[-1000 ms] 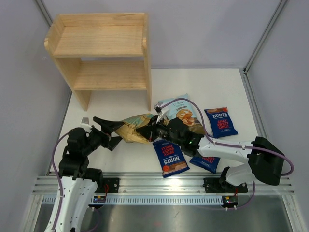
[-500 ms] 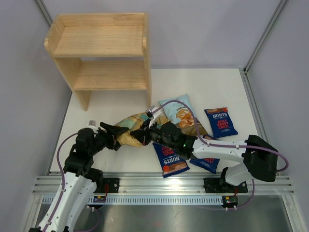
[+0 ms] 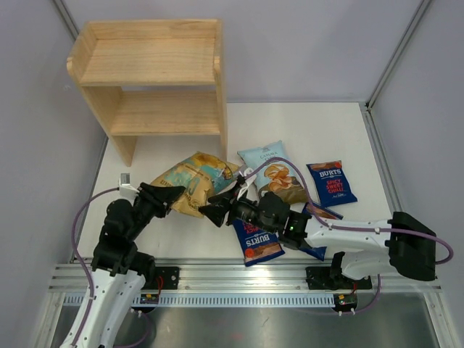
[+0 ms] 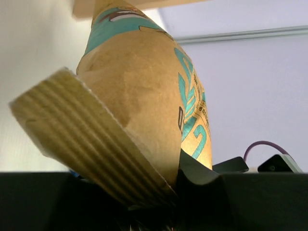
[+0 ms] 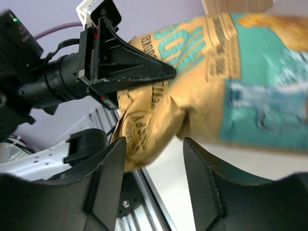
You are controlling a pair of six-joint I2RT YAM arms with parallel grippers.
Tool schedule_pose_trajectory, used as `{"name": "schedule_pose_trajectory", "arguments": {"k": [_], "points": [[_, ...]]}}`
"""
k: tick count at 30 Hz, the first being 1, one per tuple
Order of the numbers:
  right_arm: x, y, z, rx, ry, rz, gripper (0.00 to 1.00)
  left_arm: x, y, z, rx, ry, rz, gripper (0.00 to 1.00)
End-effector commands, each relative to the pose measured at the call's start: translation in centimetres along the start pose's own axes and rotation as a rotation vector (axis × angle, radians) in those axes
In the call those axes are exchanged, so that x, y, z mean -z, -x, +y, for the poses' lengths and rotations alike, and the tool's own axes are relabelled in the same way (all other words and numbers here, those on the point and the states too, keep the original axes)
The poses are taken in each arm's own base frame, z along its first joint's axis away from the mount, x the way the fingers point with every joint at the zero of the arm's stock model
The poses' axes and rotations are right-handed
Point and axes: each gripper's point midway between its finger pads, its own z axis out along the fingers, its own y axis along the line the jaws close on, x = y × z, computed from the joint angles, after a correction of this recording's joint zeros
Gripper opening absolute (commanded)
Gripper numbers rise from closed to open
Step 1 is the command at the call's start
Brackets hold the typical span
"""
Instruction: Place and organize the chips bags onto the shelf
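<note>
Both tiers of the shelf (image 3: 148,61), set at the far-left corner of the bench (image 3: 174,148), are seen bare, so none of the five chips bags is judged to have been placed; all of the stocking and arranging is left.

Toward the near-left, the left gripper (image 3: 168,194) is pinched on the crimped end of the yellow-tan bag (image 3: 194,185), which lies in front of the shelf. Its teal lettering cannot be read whole.

At that bag's near-right edge the right gripper (image 3: 211,212) is held with fingers spread and that edge loose between them.

A dark-blue bag (image 3: 255,241) near the near edge is marked "BURTS". The light-blue bag (image 3: 272,170) lies mid-bench, its print too small to read. Another dark-blue bag (image 3: 323,212) is largely hidden under the right arm. Toward the right edge, the last bag (image 3: 331,183) reads "BURTS SPICY SWEET CHILLI".
</note>
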Motion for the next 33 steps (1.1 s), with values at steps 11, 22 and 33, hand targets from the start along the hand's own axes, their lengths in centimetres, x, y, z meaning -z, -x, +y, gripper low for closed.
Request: {"name": "schedule_pose_trajectory", "arguments": {"k": [11, 22, 33], "points": [[8.8, 7.0, -0.8, 0.007, -0.107, -0.190, 0.72, 6.5, 8.3, -10.7, -0.311, -0.324, -0.523, 0.02], [11.7, 7.1, -1.7, 0.011, -0.140, -0.177, 0.73, 3.7, 12.4, -14.5, -0.302, -0.404, -0.684, 0.07], [14.1, 8.1, -1.2, -0.005, -0.107, -0.209, 0.72, -3.3, 20.2, -13.9, -0.303, -0.290, -0.800, 0.14]]}}
